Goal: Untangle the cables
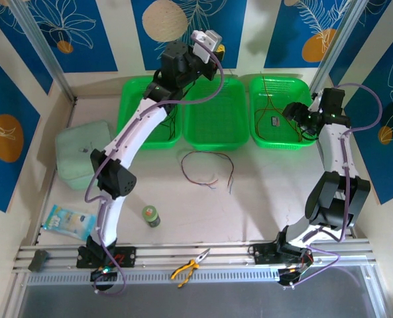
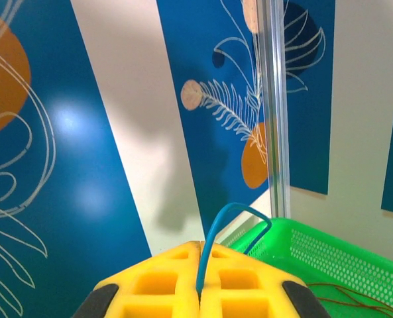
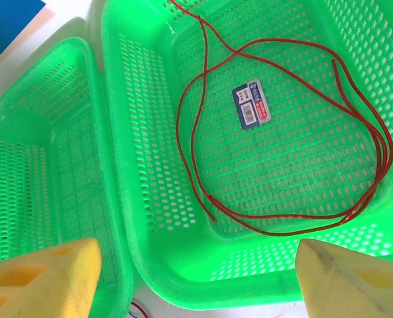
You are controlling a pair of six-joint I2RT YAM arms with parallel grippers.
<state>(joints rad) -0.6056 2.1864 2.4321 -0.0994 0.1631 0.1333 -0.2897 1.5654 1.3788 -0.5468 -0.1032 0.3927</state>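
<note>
Looking down from above, we saw the left gripper (image 2: 199, 291) raised high over the back of the middle basket, its yellow fingers pressed together on a thin blue cable (image 2: 213, 245) that arched out and dropped back toward the green mesh. Thin dark strands (image 1: 175, 126) lay in the left basket beside it. The right gripper (image 3: 196, 278) hung over the right basket (image 3: 136, 199) with its fingers spread wide and nothing between them, and a red cable (image 3: 179, 132) lay coiled in several loops on the basket floor below. More loose cables (image 1: 207, 153) sat on the table (image 1: 262, 199) in front of the baskets, well apart from both arms. We judged the pinch on the blue cable to be the weak point: a wire that thin could slide out of the fingers (it sat right in the seam between them) if the arm pulled against a snag below. A harder pull could instead tighten any knot or drag the other strands over the rim. On the right, a descent into the red loops could close on two or three turns at once, or catch the mesh and lift the basket.
</note>
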